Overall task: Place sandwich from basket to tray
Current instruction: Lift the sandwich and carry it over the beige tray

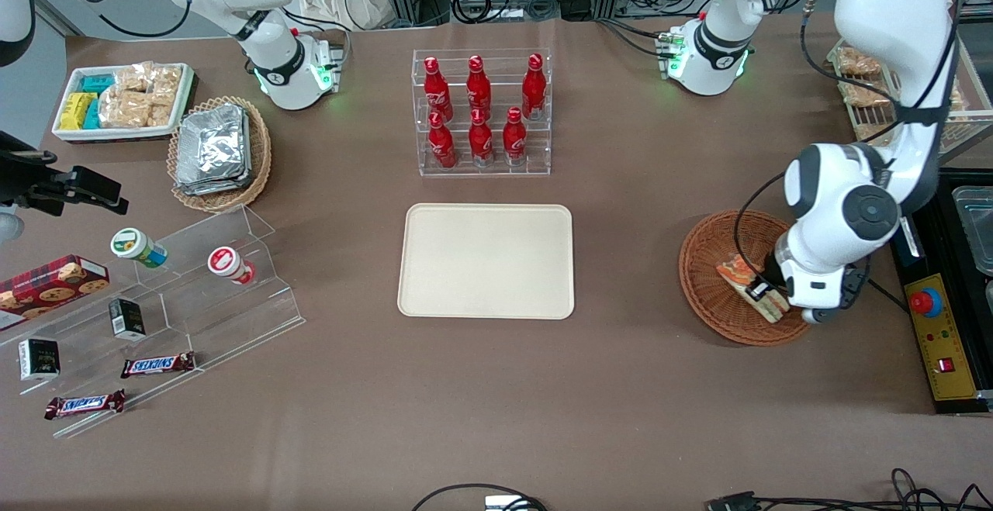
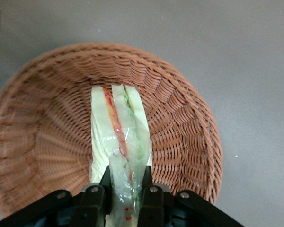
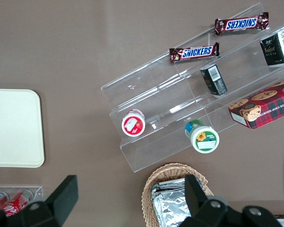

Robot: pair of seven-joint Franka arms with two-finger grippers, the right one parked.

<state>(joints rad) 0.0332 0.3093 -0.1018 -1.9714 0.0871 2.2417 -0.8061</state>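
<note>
Hand (image 2: 125, 187) of left arm down inside basket (image 2: 42, 142), both fingers (image 2: 146, 182) pressed against the flanks of the sandwich (image 2: 120, 137); grasping the sandwich around its middle. Wrist view: sandwich wrapped in clear film, lying on the woven basket floor, cut side up, orange-red and green filling stripes running lengthwise between pale bread slices. Cannot tell whether it is lifted off the weave or resting on it.

Front view: hand (image 1: 764, 291) and sandwich (image 1: 749, 282) sit in the part of the basket (image 1: 710, 263) nearest the working arm's end of the surface (image 1: 621, 387), partly covered by the white wrist housing. Orange edge of the sandwich shows beside the hand.

Tray (image 1: 486, 260) lies flat mid-surface, well apart from the basket, nothing on it. Bottle rack (image 1: 482, 112) with six red bottles stands farther from the front camera than the tray. Toward the parked arm's end: tan basket of foil packets (image 1: 217, 150), clear stepped shelf (image 1: 167, 313).
</note>
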